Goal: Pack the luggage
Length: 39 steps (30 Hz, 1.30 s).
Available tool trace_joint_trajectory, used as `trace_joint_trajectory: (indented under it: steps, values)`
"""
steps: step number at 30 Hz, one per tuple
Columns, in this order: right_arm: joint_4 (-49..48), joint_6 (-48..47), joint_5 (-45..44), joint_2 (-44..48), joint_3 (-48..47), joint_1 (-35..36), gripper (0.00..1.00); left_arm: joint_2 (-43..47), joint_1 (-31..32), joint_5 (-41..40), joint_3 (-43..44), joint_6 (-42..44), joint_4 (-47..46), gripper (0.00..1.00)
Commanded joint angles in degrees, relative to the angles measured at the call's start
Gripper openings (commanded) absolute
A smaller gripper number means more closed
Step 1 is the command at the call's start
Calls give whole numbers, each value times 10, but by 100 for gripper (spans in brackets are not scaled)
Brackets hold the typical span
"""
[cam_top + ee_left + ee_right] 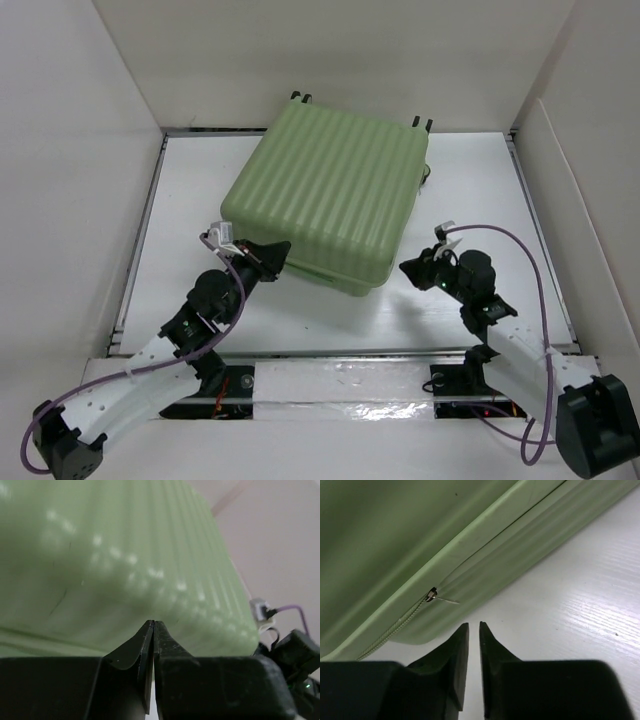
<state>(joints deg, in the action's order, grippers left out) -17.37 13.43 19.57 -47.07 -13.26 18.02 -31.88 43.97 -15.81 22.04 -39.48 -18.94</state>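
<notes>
Near edge first, 7 o'clock side of the white bench (180,200): left claw (276,250), shut tight, fingers pressed together, nothing between them. Aimed toward 2 o'clock, right up at the near-left edge of the luggage (330,195); touching or not, cannot tell. From the left wrist, just ribbed pale green luggage (125,555) filling the view ahead of the closed left claw (154,624).

At 5 o'clock: right claw (412,270), open only a sliver, empty. Just beside the luggage's near-right corner, apart from it. From the right wrist, narrow gap in the right claw (474,626), bare bench below. Zipper pull (440,599) just ahead at 11 o'clock, untouched. Zipper teeth (395,626) trailing off toward 8 o'clock along the seam.

Farther out: luggage flat on the bench, lid down, ribbed side up, centre toward 12 o'clock, turned slightly. Black wheels (300,98) at its far edge, near the back wall (330,60).
</notes>
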Motion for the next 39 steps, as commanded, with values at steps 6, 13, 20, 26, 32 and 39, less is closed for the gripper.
trace_joint_trajectory:
  steps: [6,13,20,26,32,39]
  values:
    - [-47,-39,3,-22,-7,47,34,-21,22,37,-65,-22,52,0]
    - [-74,-57,-32,-35,-10,83,41,-121,22,121,-79,-3,-42,0]
    - [-148,-91,-101,-69,-15,102,47,-195,55,155,-64,14,-124,0]
    - [-256,-99,-74,-113,1,120,43,-238,75,104,-42,14,-160,6]
    - [-323,-95,-84,-119,17,162,20,-218,75,45,-27,28,-146,8]
    - [-250,-51,-163,-54,48,226,0,-204,75,-20,-6,50,-125,10]
